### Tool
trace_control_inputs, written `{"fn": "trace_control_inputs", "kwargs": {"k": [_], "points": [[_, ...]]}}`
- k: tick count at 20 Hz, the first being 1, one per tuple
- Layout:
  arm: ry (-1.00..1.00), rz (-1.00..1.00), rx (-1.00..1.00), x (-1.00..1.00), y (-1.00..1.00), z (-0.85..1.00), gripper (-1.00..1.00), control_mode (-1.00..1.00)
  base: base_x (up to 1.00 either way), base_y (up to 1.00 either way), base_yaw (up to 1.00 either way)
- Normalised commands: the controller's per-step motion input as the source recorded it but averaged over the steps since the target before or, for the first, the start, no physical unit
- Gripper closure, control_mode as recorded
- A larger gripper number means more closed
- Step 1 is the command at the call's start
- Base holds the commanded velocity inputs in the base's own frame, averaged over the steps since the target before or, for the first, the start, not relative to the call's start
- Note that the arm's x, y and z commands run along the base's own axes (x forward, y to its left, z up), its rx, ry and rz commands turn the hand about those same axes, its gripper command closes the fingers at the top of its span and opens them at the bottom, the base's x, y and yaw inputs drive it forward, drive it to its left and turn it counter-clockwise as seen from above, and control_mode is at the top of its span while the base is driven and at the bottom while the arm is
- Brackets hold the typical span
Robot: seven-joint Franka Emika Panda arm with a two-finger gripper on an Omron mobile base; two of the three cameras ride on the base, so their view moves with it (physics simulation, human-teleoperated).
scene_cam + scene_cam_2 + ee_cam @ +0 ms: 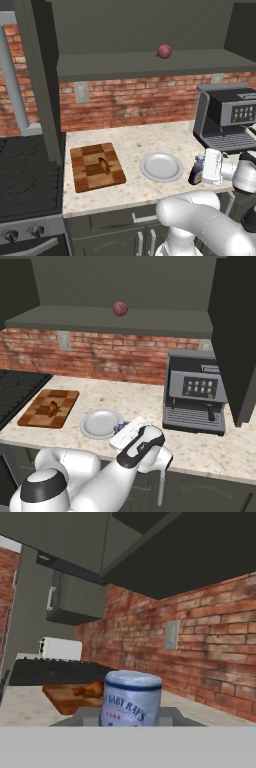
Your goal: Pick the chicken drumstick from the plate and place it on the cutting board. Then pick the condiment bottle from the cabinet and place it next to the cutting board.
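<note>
- The scene is a speckled stone counter (135,145) backed by a red brick wall (130,100), with a dark stove (25,170) at the far left and an open cabinet (150,65) shelf overhead.
- On the left of the counter lies the cutting board (96,166), and the drumstick (104,165) already rests on its middle, so the first half of the job looks done.
- Just right of the board, and apart from it, sits the plate (161,167), bare.
- Up on the shelf a reddish onion (164,51) stands alone; it is not wanted.
- Right of the plate, near the counter's front edge, the bottle (196,172) hangs low in the gripper (202,170), whose fingers are pressed in on it; the hand view shows its cap and label right in front of the camera.
- I cannot tell whether the bottle's base touches the counter.
- Further right stands the coffee machine (227,117), close behind the wrist.
- The step in hand, as I judge it, is setting the bottle down where it is, right of the plate, and letting go of it.
- To do it well: keep the bottle upright, keep it clear of the plate's rim, and lower it straight down.
- Set it down on bare stone right of the plate, not on it, and release only once the base is flat.
</note>
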Motion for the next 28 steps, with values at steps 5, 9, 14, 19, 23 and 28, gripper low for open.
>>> {"fn": "trace_control_inputs", "kwargs": {"k": [5,9,14,19,23,28], "points": [[0.00,0.00,0.00,0.00,0.00,0.00,1.00,-1.00,0.00,0.00,0.00],[0.00,0.00,0.00,0.00,0.00,0.00,-1.00,-1.00,0.00,0.00,0.00],[0.00,0.00,0.00,0.00,0.00,0.00,-1.00,-1.00,0.00,0.00,0.00],[0.00,0.00,0.00,0.00,0.00,0.00,-1.00,-1.00,0.00,0.00,0.00],[0.00,0.00,0.00,0.00,0.00,0.00,-1.00,-1.00,0.00,0.00,0.00],[0.00,0.00,0.00,0.00,0.00,0.00,-1.00,-1.00,0.00,0.00,0.00]]}}
